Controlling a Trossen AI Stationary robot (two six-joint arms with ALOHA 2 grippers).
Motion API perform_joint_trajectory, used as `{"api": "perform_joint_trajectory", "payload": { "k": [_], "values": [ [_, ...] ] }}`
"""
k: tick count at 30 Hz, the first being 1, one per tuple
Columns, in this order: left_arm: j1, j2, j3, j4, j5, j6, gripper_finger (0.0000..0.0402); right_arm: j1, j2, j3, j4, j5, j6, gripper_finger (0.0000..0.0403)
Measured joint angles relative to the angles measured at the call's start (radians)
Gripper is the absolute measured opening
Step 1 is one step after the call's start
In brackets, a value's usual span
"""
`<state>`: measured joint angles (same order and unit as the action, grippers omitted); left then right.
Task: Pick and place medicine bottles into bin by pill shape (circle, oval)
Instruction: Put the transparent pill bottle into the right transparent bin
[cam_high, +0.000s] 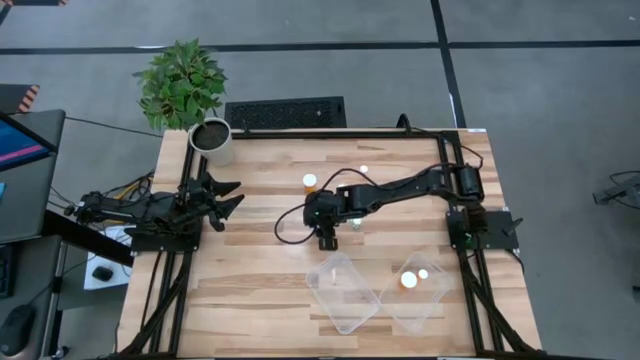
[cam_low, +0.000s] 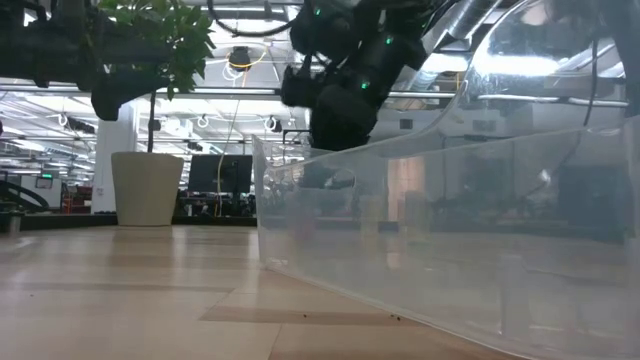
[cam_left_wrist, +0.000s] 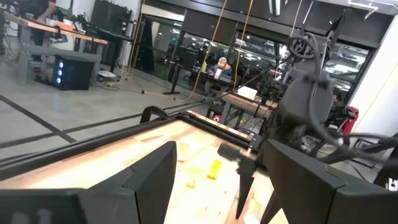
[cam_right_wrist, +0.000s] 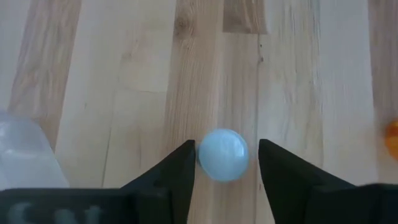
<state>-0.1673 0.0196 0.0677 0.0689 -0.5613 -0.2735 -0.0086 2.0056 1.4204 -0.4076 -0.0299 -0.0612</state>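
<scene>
My right gripper (cam_high: 328, 240) hangs over the table's middle, just far of the left clear bin (cam_high: 318, 270), fingers pointing down. It is part open above a small bottle with a white round cap (cam_right_wrist: 222, 163), seen from straight above. An orange bottle (cam_high: 310, 182), a white-capped one (cam_high: 364, 170) and one beside the arm (cam_high: 357, 222) stand upright on the table. Two bottles (cam_high: 408, 281) (cam_high: 423, 273) stand in the right clear bin (cam_high: 441, 287). My left gripper (cam_high: 232, 196) waits open and empty at the table's left. My right gripper is over the bottle, not yet holding it, coming from above and pointing down. The cap (cam_right_wrist: 211, 155) hides the body. The bottle stands upright on the table, cap up. The low view shows the gripper (cam_low: 335, 140) well above the table.
A white plant pot (cam_high: 212, 140) stands at the far left corner. The left bin's corner (cam_right_wrist: 22, 152) shows close to my right gripper, and its clear wall (cam_low: 450, 230) fills the low view's right. An orange bottle (cam_right_wrist: 392, 137) shows at the wrist picture's edge.
</scene>
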Motion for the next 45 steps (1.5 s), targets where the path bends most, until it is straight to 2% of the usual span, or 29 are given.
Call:
{"api": "perform_joint_trajectory", "payload": {
  "k": [10,16,20,27,30,45],
  "values": [
    [0.000,0.000,0.000,-0.004,0.000,0.000,0.0235,-0.001,0.028,-0.002,-0.015,-0.001,-0.014,0.0144],
    [0.000,0.000,0.000,-0.004,0.000,0.000,0.0235,-0.002,0.020,-0.002,-0.016,-0.001,-0.022,0.0142],
    [0.000,0.000,0.000,-0.004,0.000,0.000,0.0235,-0.001,0.020,-0.002,-0.018,-0.001,-0.035,0.0166],
    [0.000,0.000,0.000,-0.004,0.001,0.000,0.0235,-0.001,0.012,-0.002,-0.023,-0.001,-0.034,0.0239],
    [0.000,0.000,0.000,-0.004,0.001,0.000,0.0235,0.000,0.008,0.001,-0.009,-0.001,-0.035,0.0250],
    [0.000,0.000,0.000,-0.003,0.001,-0.002,0.0235,0.000,0.009,0.029,-0.029,-0.001,-0.045,0.0198]
  ]
}}
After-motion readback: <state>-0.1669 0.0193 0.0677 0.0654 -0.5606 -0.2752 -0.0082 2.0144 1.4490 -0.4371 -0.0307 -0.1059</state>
